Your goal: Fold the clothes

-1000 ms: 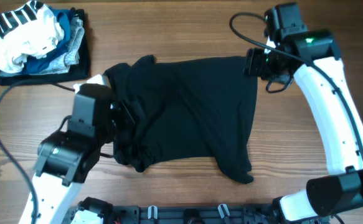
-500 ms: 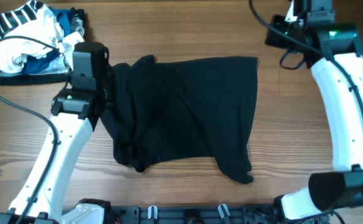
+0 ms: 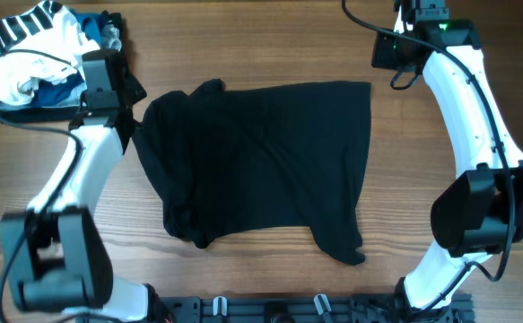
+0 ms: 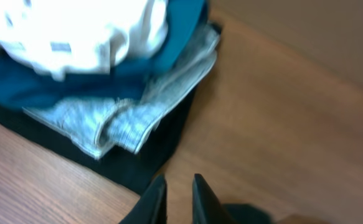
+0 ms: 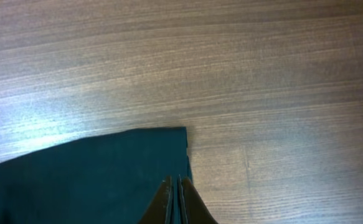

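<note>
Now left end effector (image 4: 178, 182) farther back, beside the stack (image 3: 30, 56)

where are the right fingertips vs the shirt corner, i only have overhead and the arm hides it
observer: the right wrist view shows the right gripper shut, tips over the black garment at its side edge, right by the square corner.
operator: and the left one, is it on the shirt
observer: the left wrist view shows the left gripper with a slim gap, bare table showing through it. It points at the stack of clothes. I can't tell if it pinches anything.
</note>
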`<state>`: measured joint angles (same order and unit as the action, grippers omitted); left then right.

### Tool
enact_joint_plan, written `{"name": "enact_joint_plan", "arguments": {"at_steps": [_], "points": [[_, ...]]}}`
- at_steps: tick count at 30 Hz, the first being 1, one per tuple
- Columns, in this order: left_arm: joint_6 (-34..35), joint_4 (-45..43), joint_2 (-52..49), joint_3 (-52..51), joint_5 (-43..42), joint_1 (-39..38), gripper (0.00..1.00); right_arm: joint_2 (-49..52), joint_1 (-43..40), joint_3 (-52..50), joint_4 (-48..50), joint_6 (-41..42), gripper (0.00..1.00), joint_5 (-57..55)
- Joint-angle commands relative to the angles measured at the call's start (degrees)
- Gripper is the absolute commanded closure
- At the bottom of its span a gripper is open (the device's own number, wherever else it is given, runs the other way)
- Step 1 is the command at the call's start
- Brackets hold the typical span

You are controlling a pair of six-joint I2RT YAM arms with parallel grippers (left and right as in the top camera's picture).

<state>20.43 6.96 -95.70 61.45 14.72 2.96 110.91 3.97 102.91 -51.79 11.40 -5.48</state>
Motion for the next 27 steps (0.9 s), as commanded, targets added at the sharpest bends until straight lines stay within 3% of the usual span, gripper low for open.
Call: {"name": "enact_joint_plan", "arguments": {"at_steps": [1,3,5,6,7,12,17,18,19,20,21,22,23,24,27], "points": [[-0.66,-0.11,-6.82,0.11,-6.43,1.44,0.76,-0.17,0.35,0.85,-0.42,-0.83,0.96,-0.94],[-0.72,0.04,-9.22,0.11,-7.43,1.4,0.49,-0.17,0.37,0.85,-1.51,-0.87,0.95,-0.96],[-0.72,0.0,-10.86,0.11,-7.89,1.44,0.47,-0.17,0.37,0.85,-1.84,-0.85,0.96,-0.96],[-0.76,-0.07,-11.82,0.11,-8.98,1.44,0.39,-0.17,0.57,0.85,-2.12,-0.87,0.91,-0.96],[-0.72,-0.15,-12.72,0.11,-11.08,1.44,0.18,-0.17,0.79,0.85,-2.25,-0.9,0.84,-0.96],[-0.04,-4.04,-15.34,0.13,-21.2,1.29,0.1,-0.35,1.97,0.87,-2.36,-1.18,0.83,-1.4],[-0.04,-7.91,-16.65,0.13,-32.22,0.59,0.14,-1.7,1.99,0.87,-2.93,-2.4,0.84,-1.62],[0.33,-9.16,-17.16,0.13,-32.98,-0.39,0.16,-2.38,1.99,0.87,-3.06,-2.45,0.85,-1.62],[1.03,-9.92,-17.42,0.13,-32.96,-1.51,0.36,-3.02,1.97,0.87,-3.1,-2.67,0.84,-1.64],[1.2,-10.69,-17.46,0.13,-33.14,-2.73,0.48,-3.56,1.97,0.87,-3.1,-3.45,0.84,-1.64],[1.2,-10.97,-17.46,0.13,-33.14,-3.37,0.41,-3.87,1.99,0.87,-3.15,-3.89,0.84,-1.66],[1.2,-11.08,-17.46,0.13,-33.14,-3.96,0.27,-4.28,1.99,0.87,-3.34,-3.87,0.84,-2.29],[1.2,-10.84,-17.46,0.13,-33.14,-4.44,0.23,-4.48,1.99,0.9,-3.56,-3.96,0.84,-2.29],[1.2,-10.16,-17.46,0.13,-33.11,-4.57,0.1,-4.61,1.99,0.92,-3.82,-3.96,0.84,-2.27],[1.25,-7.3,-17.46,0.13,-31.34,-3.69,0.04,-4.63,1.99,0.92,-4.61,-3.93,0.84,-2.25]]}}
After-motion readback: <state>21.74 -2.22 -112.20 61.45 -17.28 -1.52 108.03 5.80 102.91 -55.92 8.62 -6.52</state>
